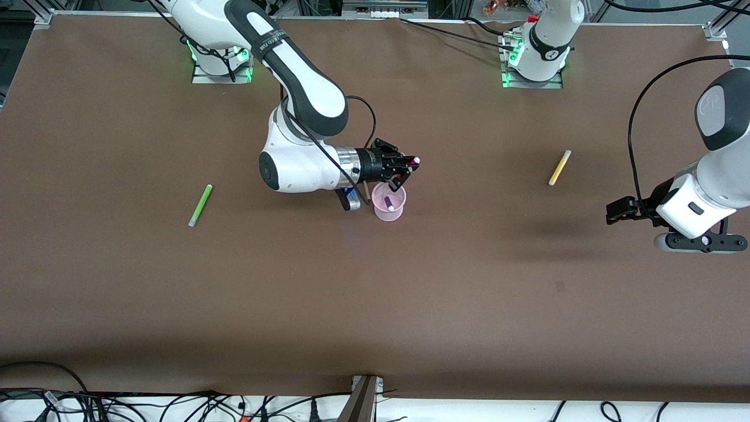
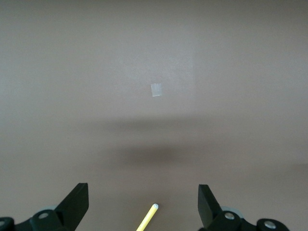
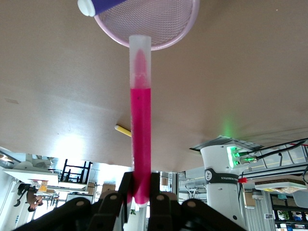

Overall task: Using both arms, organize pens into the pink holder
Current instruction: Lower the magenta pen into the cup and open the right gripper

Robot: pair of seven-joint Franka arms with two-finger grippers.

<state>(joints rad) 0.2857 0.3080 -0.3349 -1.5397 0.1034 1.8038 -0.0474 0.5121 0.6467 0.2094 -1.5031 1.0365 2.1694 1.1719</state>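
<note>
Over pink holder (image 1: 389,203) with purple pen (image 1: 389,203): right claw (image 1: 410,166) clamping magenta pen (image 3: 140,125); left claw (image 2: 143,204) agape, empty.

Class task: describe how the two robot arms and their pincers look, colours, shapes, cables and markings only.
Both arms are large, white, rounded jointed tubes with dark grey-black bands and loose black cables. The right pincer and left pincer are black with two fingers. Green lights glow at both bases.

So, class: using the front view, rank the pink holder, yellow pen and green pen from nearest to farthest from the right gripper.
1. Pink holder, directly under the right gripper.
2. Yellow pen, toward the left arm's end.
3. Green pen, toward the right arm's end.
</note>
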